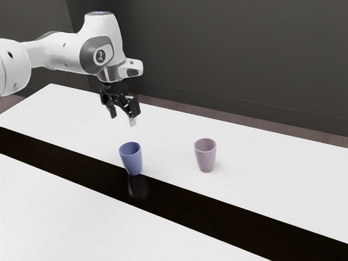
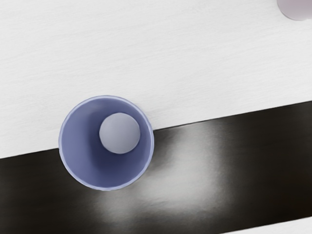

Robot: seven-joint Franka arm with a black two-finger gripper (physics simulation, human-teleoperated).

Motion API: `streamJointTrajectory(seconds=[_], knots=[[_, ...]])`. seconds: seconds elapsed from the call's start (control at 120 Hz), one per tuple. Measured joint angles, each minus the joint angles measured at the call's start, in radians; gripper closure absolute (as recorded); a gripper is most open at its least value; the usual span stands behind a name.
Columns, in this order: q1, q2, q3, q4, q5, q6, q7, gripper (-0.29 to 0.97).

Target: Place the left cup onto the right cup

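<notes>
Exterior view: gripper [image 1: 122, 114], jaws apart, above the blue cup [image 1: 131, 157].
Descend straight; clamp one rim wall; keep it upright.

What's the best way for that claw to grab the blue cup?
Probably by the rim, from above: the blue cup stands upright with its mouth open, so one finger can go inside and one outside the wall. The gripper hangs above it, open.

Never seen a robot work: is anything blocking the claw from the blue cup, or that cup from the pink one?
Nothing visible. The open gripper hangs above the blue cup with only air between, and only tabletop lies between it and the pink cup.
</notes>
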Motion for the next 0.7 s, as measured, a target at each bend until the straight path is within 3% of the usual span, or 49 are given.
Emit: streamJointTrajectory(seconds=[0.367,0.7], knots=[[0.002,0.075,-0.005,-0.031,-0.004,0.104,-0.003,0.0],[0.002,0.179,-0.004,-0.024,-0.056,0.17,-0.002,0.0]])
